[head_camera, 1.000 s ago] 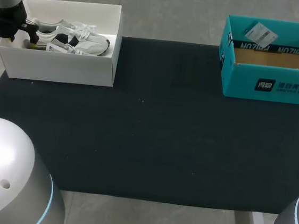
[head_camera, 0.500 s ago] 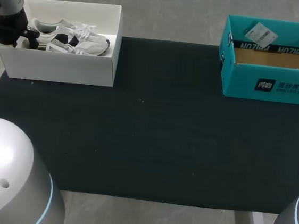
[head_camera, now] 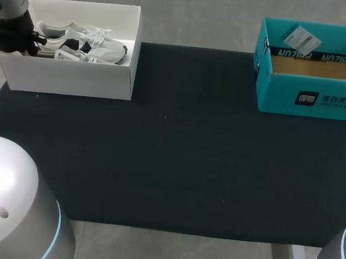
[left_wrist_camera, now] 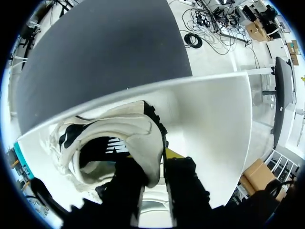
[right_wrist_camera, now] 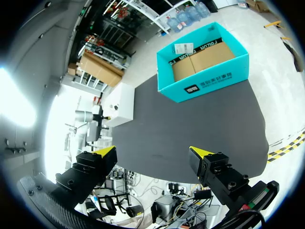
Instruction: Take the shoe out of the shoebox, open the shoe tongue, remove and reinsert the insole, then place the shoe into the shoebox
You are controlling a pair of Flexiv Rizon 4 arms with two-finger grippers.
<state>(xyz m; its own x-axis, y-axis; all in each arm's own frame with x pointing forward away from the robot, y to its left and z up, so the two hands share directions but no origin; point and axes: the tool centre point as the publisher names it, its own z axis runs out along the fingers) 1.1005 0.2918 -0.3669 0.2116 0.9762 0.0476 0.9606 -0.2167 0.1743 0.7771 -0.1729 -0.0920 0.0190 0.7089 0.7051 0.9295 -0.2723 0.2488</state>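
In the white shoebox (head_camera: 67, 76), left tool (left_wrist_camera: 155, 164) gripping shoe (left_wrist_camera: 119, 131) heel, fingertips (left_wrist_camera: 172, 153) mostly hidden.

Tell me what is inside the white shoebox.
A white shoe lies inside the white shoebox, its heel pinched by the left gripper. Shoe and gripper cover the box floor beneath them, so anything lying underneath cannot be seen.

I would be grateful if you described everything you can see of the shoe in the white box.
The shoe is a white and cream sneaker with dark panels, white laces and a grey toe, seemingly of fabric and suede. It lies inside the white shoebox at the table's far left corner, toe toward the table's middle. The left gripper appears clamped on its padded heel wall, one finger inside the opening and one outside.
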